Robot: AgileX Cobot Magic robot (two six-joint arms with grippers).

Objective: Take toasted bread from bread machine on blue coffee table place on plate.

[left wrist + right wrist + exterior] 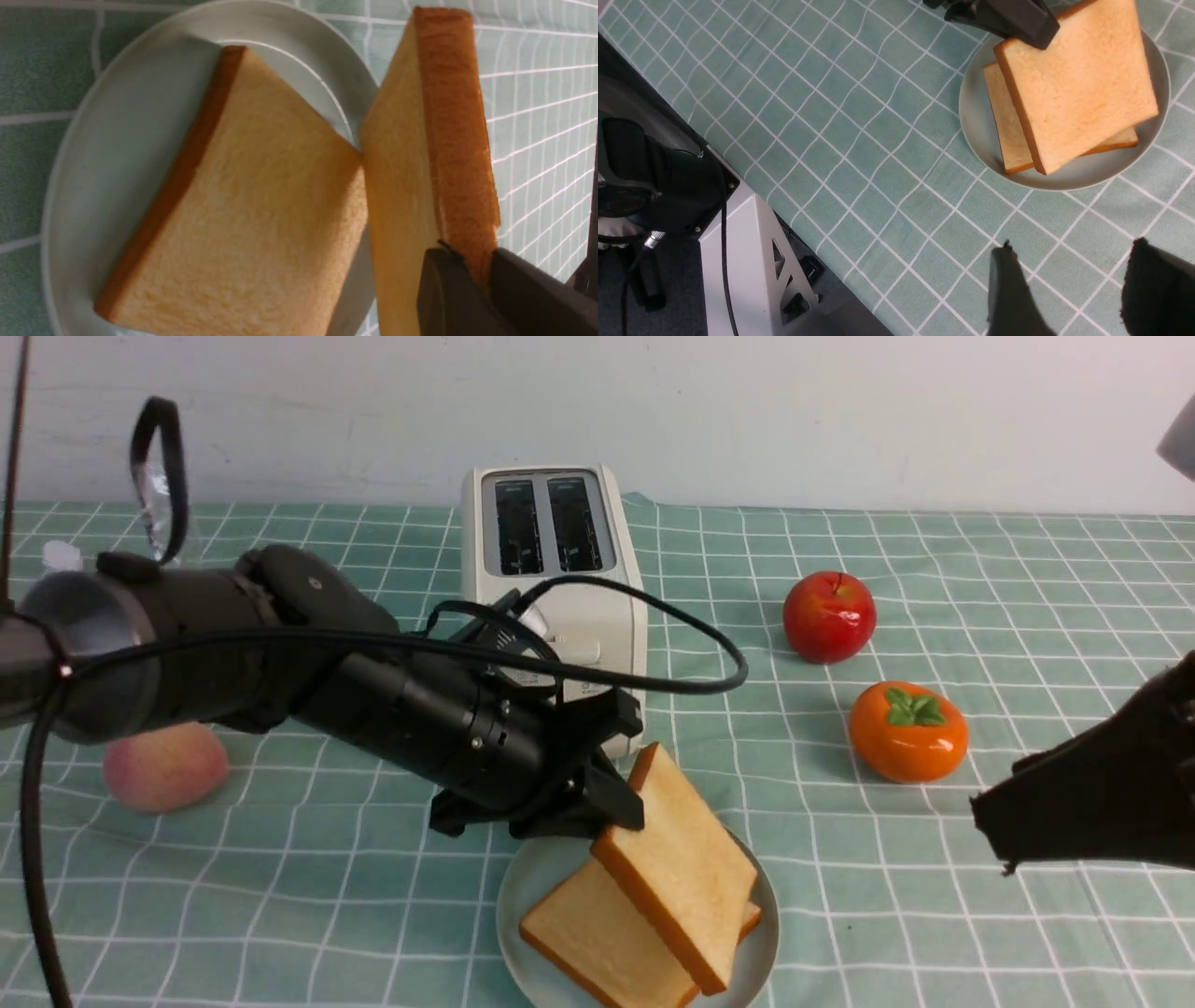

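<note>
The cream-white bread machine stands at the back of the blue coffee table, both slots empty. The pale plate lies in front of it. One toasted bread slice lies flat on the plate. My left gripper is shut on the crust of the second slice and holds it tilted over the first. The left wrist view shows the gripper, the held slice, the flat slice and the plate. My right gripper is open and empty, right of the plate.
A red apple and an orange persimmon sit right of the toaster. A peach lies at the left under my left arm. A black cable loops in front of the toaster. The robot's base stands past the table's near edge.
</note>
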